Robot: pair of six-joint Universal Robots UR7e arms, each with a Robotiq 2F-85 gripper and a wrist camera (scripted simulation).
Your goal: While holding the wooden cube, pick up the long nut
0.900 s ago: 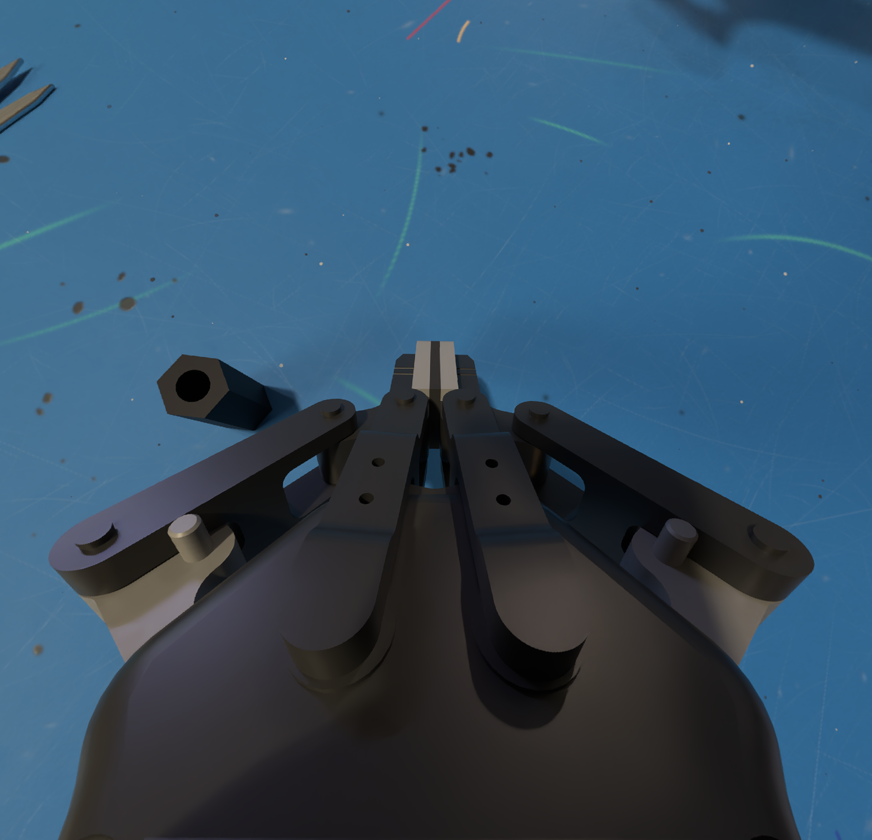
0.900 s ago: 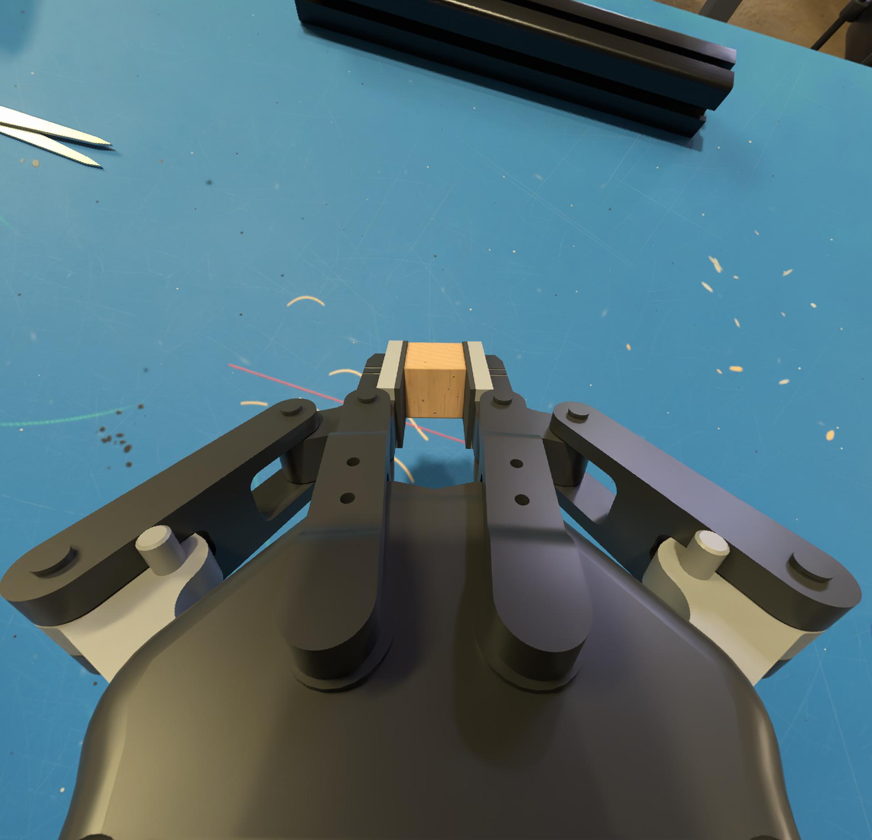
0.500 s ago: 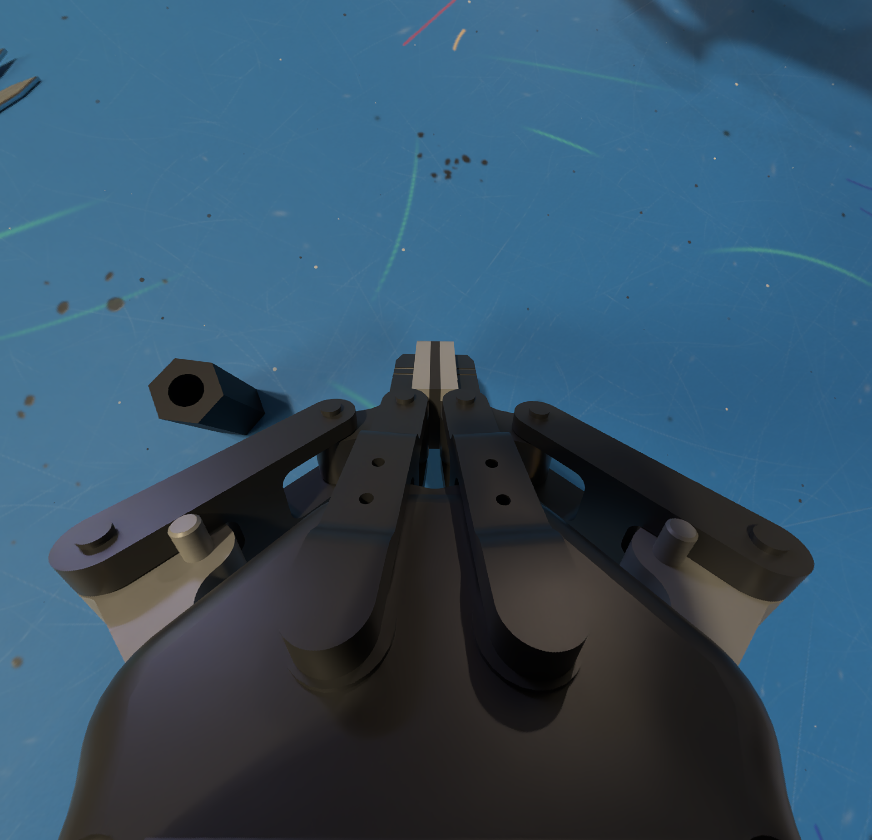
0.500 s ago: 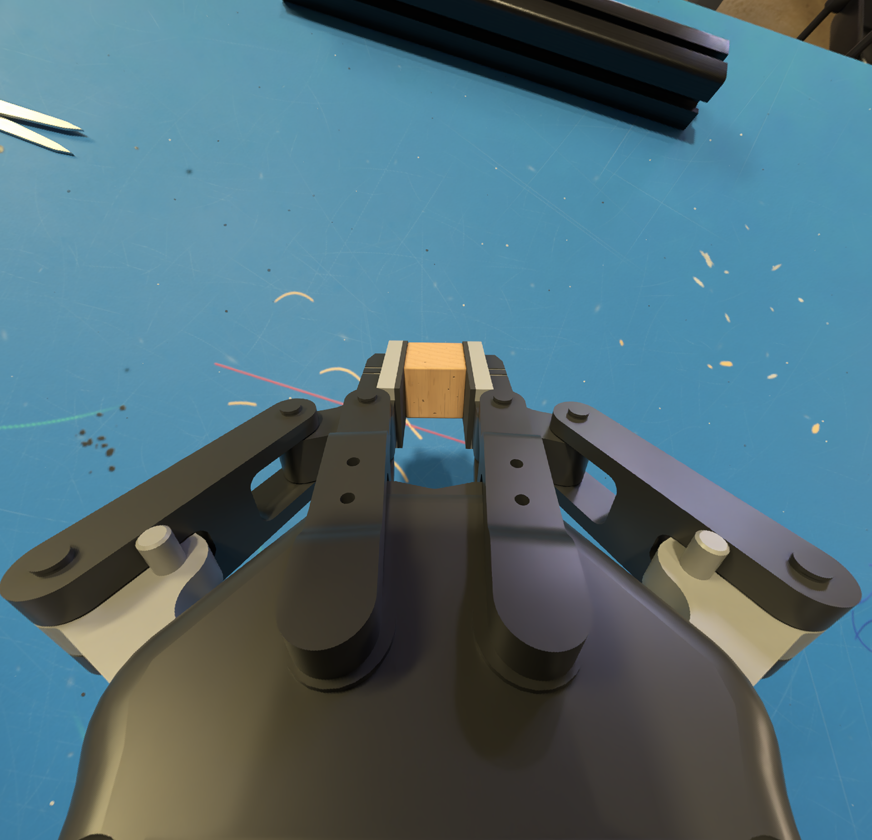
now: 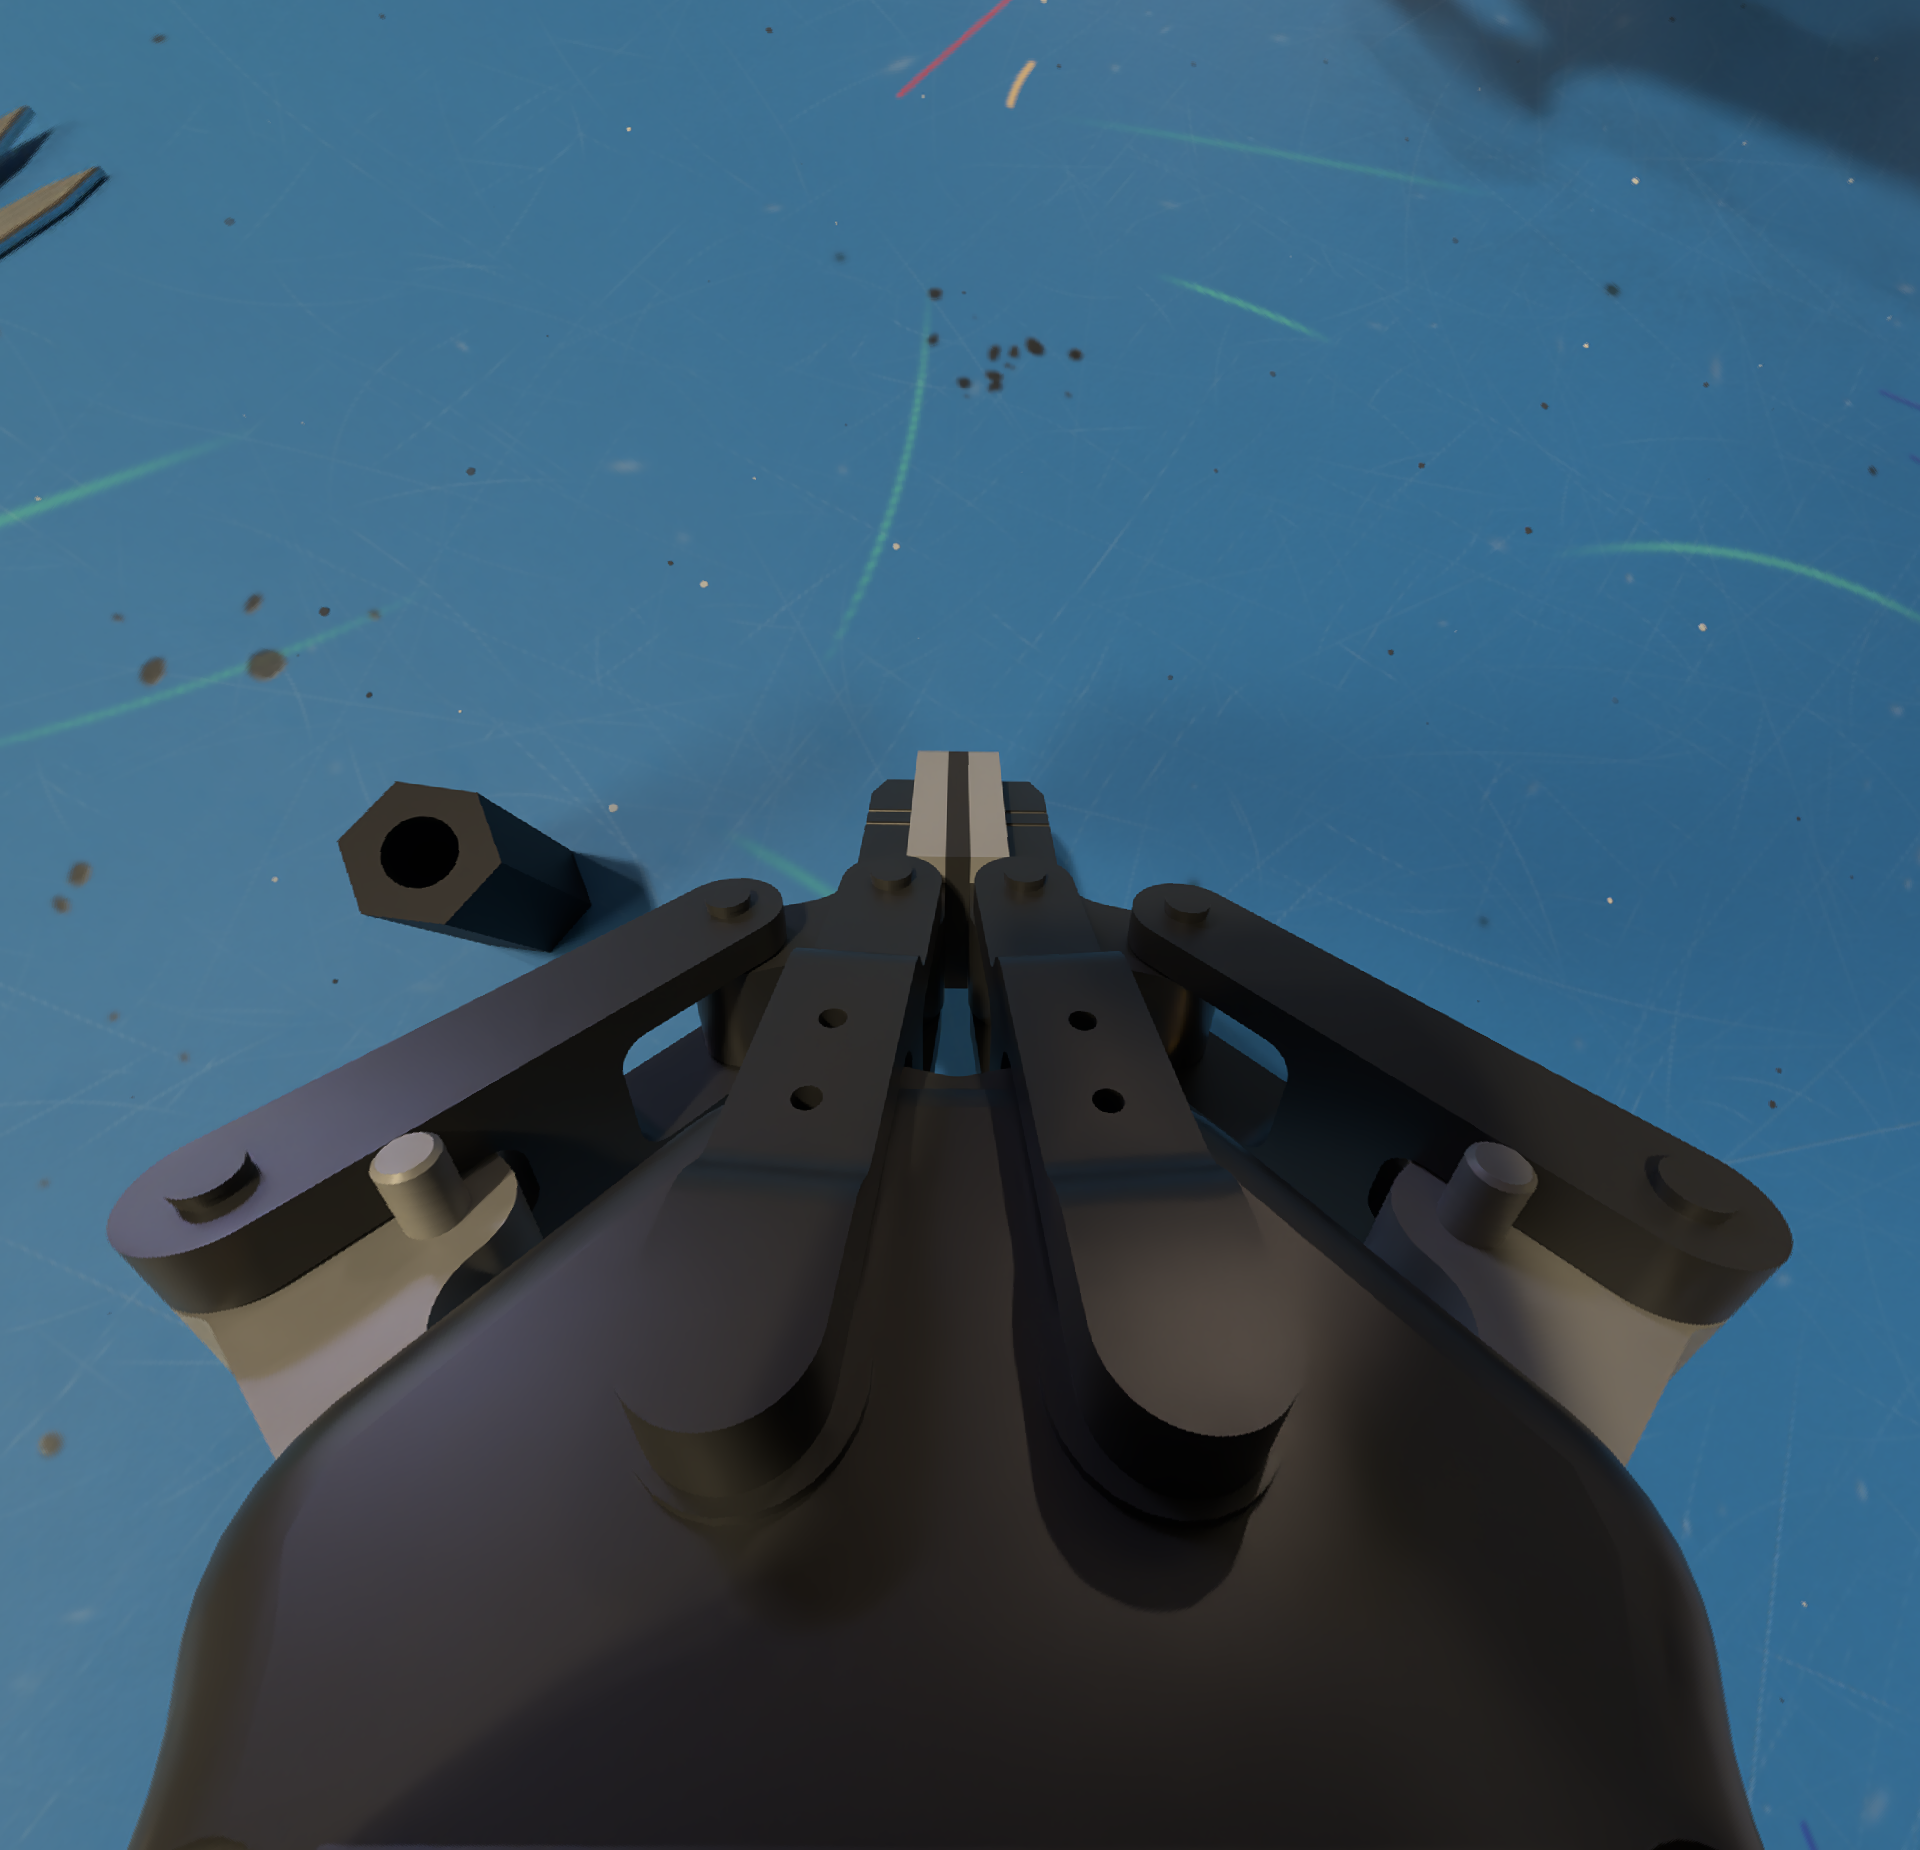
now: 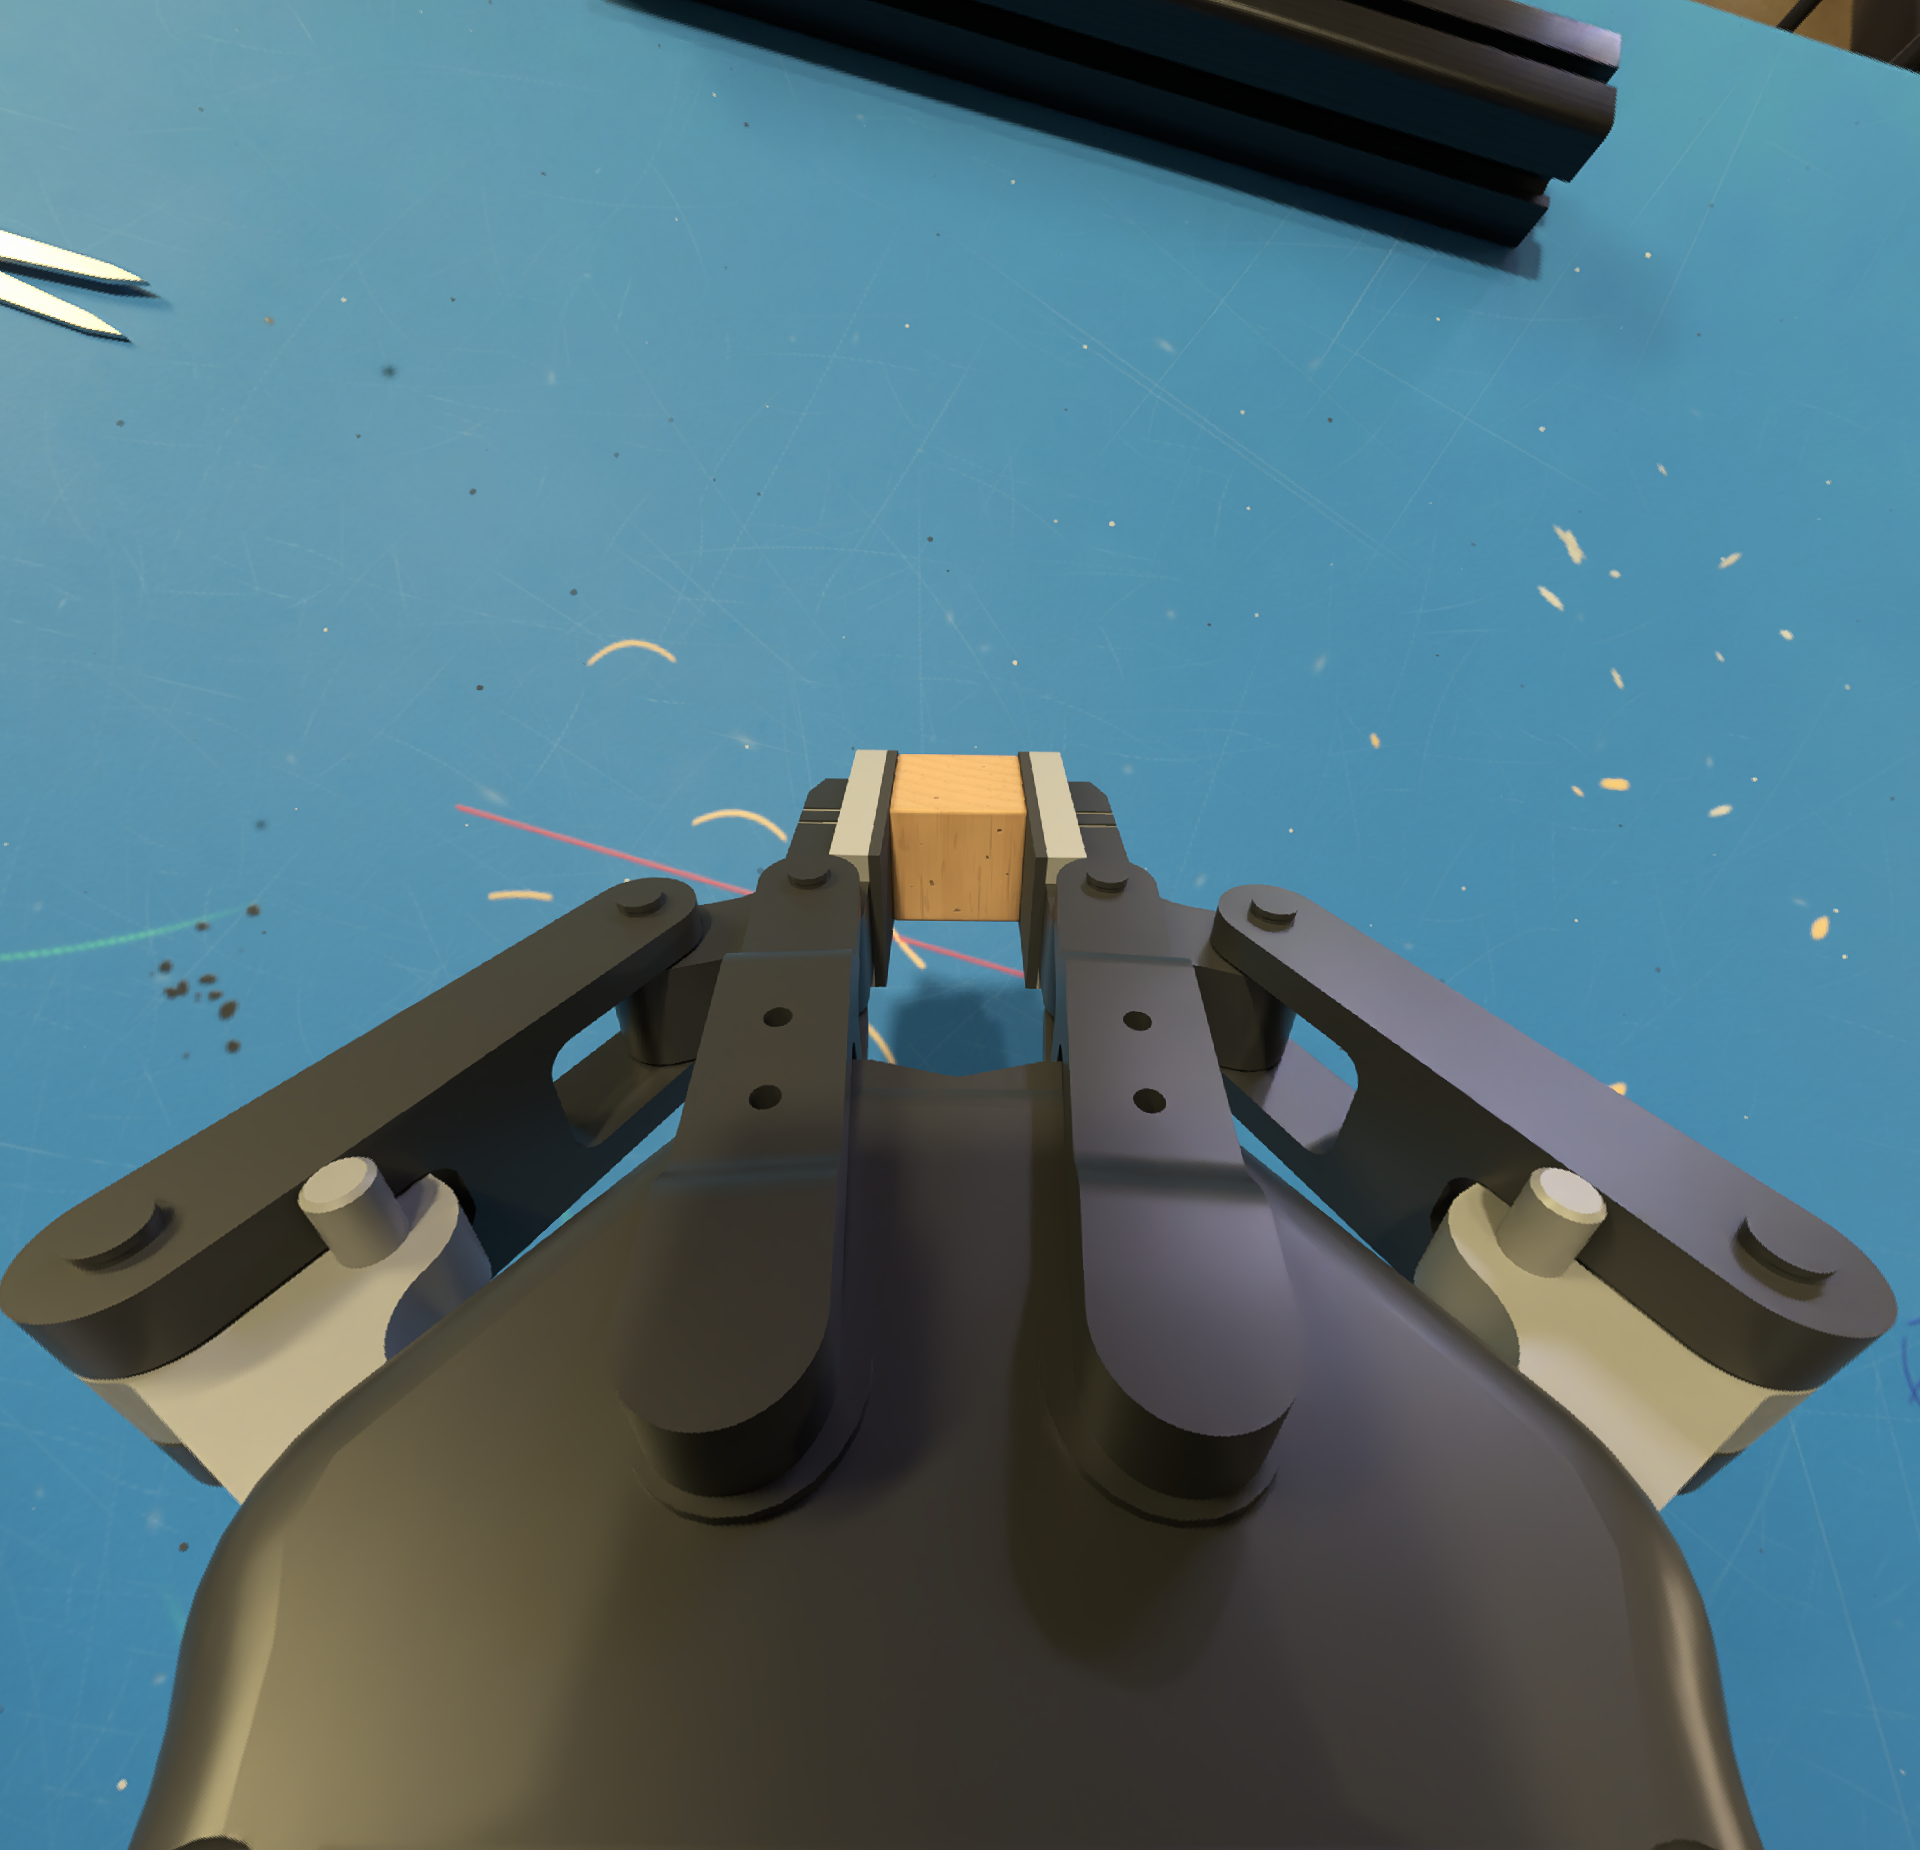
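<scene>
The long nut (image 5: 462, 865) is a black hexagonal sleeve standing upright on the blue table, its bore facing up, in the left wrist view. My left gripper (image 5: 957, 803) is shut and empty, its pads pressed together, to the right of the nut and apart from it. My right gripper (image 6: 957, 829) is shut on the wooden cube (image 6: 957, 834), a small light-brown block held between the pads above the table, with its shadow below.
A long black aluminium rail (image 6: 1101, 65) lies at the far side of the table in the right wrist view. Scissor blades show at the left edge (image 6: 62, 288), also in the left wrist view (image 5: 42, 205). The table edge is at the top right (image 6: 1766, 24).
The left wrist view shifted slightly: the nut and table marks slid left, then back right. The right gripper moved a little with the cube still held; the rail drifted in view.
</scene>
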